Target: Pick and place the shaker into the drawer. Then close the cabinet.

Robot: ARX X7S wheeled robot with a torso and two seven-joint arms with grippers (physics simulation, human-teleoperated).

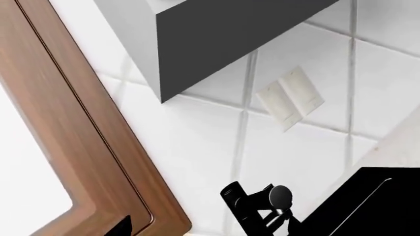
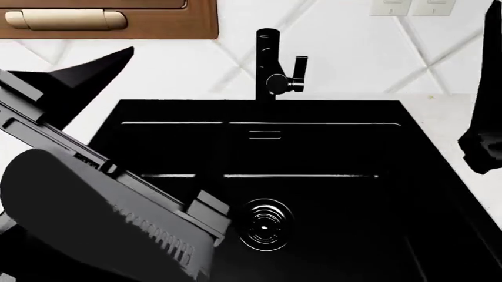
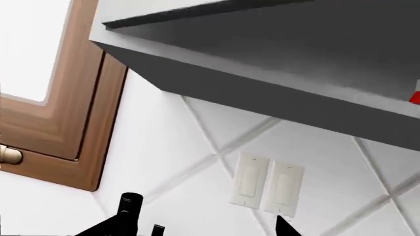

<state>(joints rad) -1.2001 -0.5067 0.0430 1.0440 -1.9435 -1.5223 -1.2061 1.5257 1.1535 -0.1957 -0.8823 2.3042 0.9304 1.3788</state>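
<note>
The shaker and the drawer are out of view. My left gripper (image 1: 210, 232) is raised toward the tiled wall. One dark fingertip (image 1: 123, 227) shows far off centre with nothing between the jaws, so it is open. In the head view its pointed finger (image 2: 94, 73) rises at the left, above the bulky left arm (image 2: 86, 223). My right gripper (image 3: 196, 230) also faces the wall, its two fingertips (image 3: 284, 227) wide apart and holding nothing. Part of that gripper (image 2: 482, 144) hangs at the head view's right edge.
A black sink (image 2: 259, 147) fills the space below me, with a black faucet (image 2: 268, 64) behind it. A brown window frame (image 2: 110, 23) and two light switches (image 3: 266, 189) are on the white tiled wall. A grey overhead unit (image 3: 282, 64) juts out above.
</note>
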